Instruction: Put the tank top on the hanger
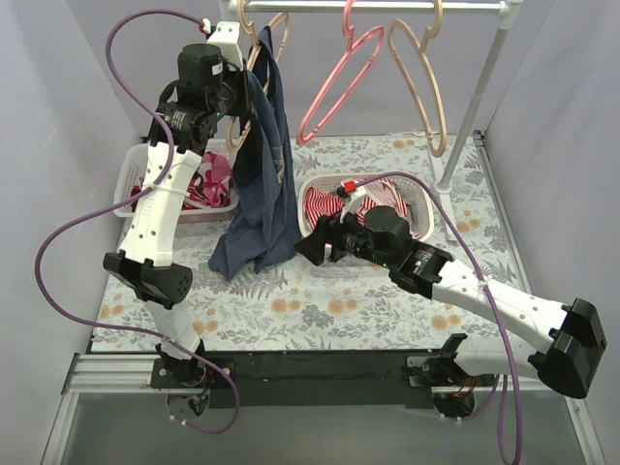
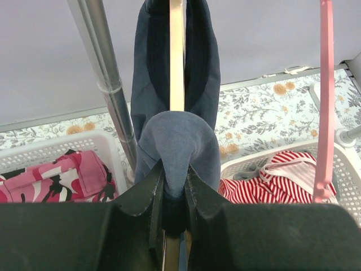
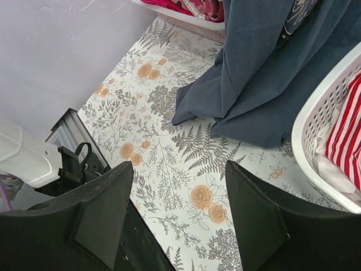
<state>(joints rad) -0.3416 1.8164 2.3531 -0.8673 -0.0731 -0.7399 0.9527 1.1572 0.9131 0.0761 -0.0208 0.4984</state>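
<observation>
The navy tank top (image 1: 263, 165) hangs from the left tan hanger (image 1: 278, 27) on the rail, and its lower end rests on the floral mat. My left gripper (image 1: 250, 82) is raised beside it. In the left wrist view it (image 2: 175, 175) is shut on a fold of the tank top's strap (image 2: 176, 138), which lies over the hanger's tan bar (image 2: 176, 56). My right gripper (image 1: 310, 242) is open and empty, well above the mat just right of the cloth's bottom. In the right wrist view it (image 3: 179, 175) faces the tank top's hem (image 3: 259, 90).
A pink hanger (image 1: 339, 82) and a second tan hanger (image 1: 423, 82) hang on the rail (image 1: 387, 6). A white basket (image 1: 423, 208) holds a red-and-white striped garment (image 1: 325, 205). Another basket (image 1: 126, 189) at the left holds pink-and-red clothes (image 1: 208, 179). The rail's post (image 1: 475, 107) stands at the right.
</observation>
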